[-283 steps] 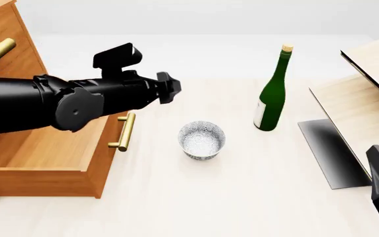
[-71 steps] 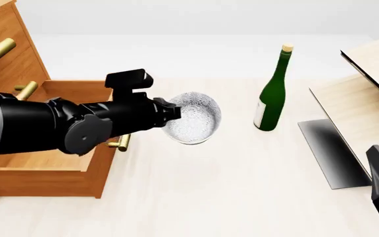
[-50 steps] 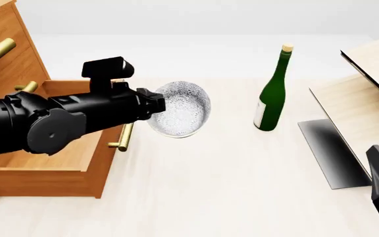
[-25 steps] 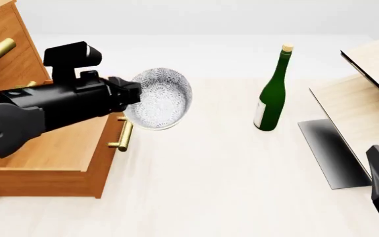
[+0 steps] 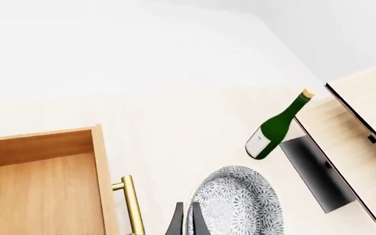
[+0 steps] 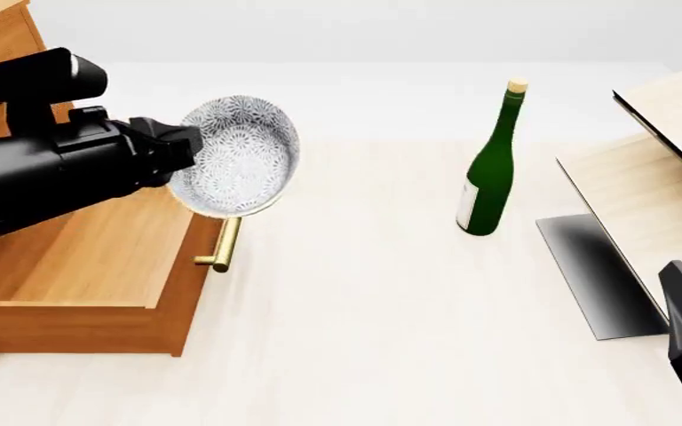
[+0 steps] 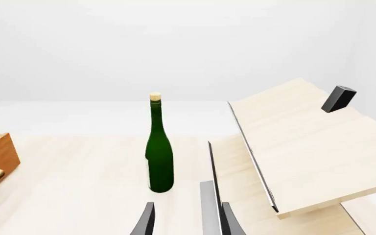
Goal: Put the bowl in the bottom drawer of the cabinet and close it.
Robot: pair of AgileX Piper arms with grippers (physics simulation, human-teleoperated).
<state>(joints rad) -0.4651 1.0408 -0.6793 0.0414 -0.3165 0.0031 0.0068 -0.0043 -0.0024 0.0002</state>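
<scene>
Bowl (image 5: 235, 204) is hanging pinched at its rim by the left gripper (image 5: 186, 223), right of the bottom drawer (image 5: 41, 196).

Front view: tilting steeply above the drawer's brass handle (image 6: 223, 244), it risks slipping out.

Right gripper (image 7: 182, 215) is idling, fingers apart.

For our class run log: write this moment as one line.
left gripper: holding bowl, lifted, tilted | bottom drawer: open | right gripper: open, idle | green bottle: upright

A bare simulated test scene, plain white backdrop, pale wood table (image 6: 436, 337), an orange-brown cabinet (image 6: 10, 53), green bottle (image 6: 489, 169), slanted light-wood panels (image 6: 661, 177), nothing homely showed.
</scene>
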